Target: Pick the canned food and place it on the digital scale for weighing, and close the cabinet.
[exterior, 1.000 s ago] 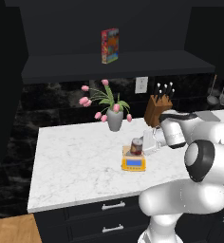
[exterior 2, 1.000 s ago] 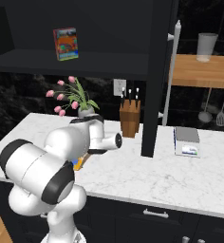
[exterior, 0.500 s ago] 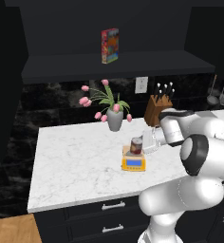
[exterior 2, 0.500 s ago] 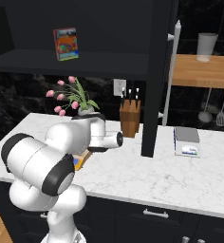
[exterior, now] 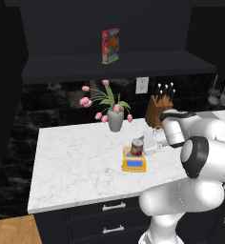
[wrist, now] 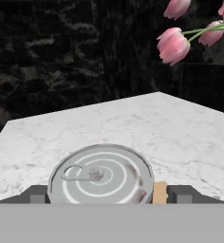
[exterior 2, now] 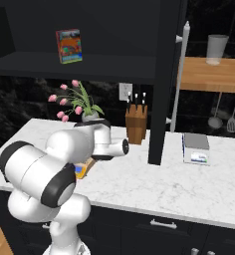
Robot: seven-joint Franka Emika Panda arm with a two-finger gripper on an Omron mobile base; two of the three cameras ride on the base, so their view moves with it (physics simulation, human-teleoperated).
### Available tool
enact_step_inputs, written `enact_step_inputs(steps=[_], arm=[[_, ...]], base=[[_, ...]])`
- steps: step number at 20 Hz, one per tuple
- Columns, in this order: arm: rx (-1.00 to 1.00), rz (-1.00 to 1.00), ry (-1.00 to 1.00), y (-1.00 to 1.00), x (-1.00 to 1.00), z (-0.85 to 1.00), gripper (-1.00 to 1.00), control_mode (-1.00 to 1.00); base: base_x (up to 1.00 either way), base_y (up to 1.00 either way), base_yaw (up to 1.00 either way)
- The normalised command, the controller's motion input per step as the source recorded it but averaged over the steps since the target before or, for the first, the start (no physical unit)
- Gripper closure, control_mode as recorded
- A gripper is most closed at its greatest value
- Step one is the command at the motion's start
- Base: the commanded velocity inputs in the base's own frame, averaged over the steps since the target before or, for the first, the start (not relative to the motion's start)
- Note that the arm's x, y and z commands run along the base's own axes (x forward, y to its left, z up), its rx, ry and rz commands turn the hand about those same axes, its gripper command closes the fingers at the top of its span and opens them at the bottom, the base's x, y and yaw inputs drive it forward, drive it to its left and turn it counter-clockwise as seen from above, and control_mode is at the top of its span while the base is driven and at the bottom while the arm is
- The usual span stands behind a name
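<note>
The dark red canned food [exterior: 138, 147] stands upright on the small yellow-orange digital scale [exterior: 134, 163], on its grey platform. In the hand view its silvery lid [wrist: 102, 174] lies between my two dark fingertips [wrist: 37, 195], and a strip of orange scale shows between the can and the right tip. My gripper [exterior: 146, 145] is open, level with the can and reaching in from its right. The black upper cabinet stands open: its door [exterior 2: 164, 74] juts out edge-on over the counter, with its long silver handle [exterior 2: 181, 79] beside it.
A colourful red box [exterior: 110, 45] stands on the open cabinet shelf. A grey vase of pink tulips [exterior: 114, 119] and a wooden knife block [exterior: 157, 110] stand behind the scale. A white and grey box [exterior 2: 195, 148] lies on the counter right of the door.
The arm's elbow and upper links have shifted slightly. The gripper stays at the can, which rests unmoved on the scale.
</note>
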Motion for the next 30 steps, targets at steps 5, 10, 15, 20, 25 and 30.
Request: enact_step_inputs(steps=[5,10,15,20,25,30], arm=[[0.00,0.00,0.00,0.00,0.00,0.00,-1.00,-1.00],[0.00,0.00,0.00,-0.03,0.00,0.05,-1.00,-1.00],[0.00,0.00,-0.06,-0.15,-0.01,0.09,-1.00,-1.00],[0.00,0.00,-0.13,-0.06,-0.18,0.17,-1.00,-1.00],[0.00,0.00,-0.15,0.00,-0.19,0.18,-1.00,-1.00],[0.03,0.00,-0.24,-0.42,-0.30,0.17,-1.00,-1.00]], base=[[0.00,0.00,0.00],[0.00,0.00,0.00],[0.00,0.00,0.00],[0.00,0.00,0.00],[0.00,0.00,0.00],[0.00,0.00,0.00]])
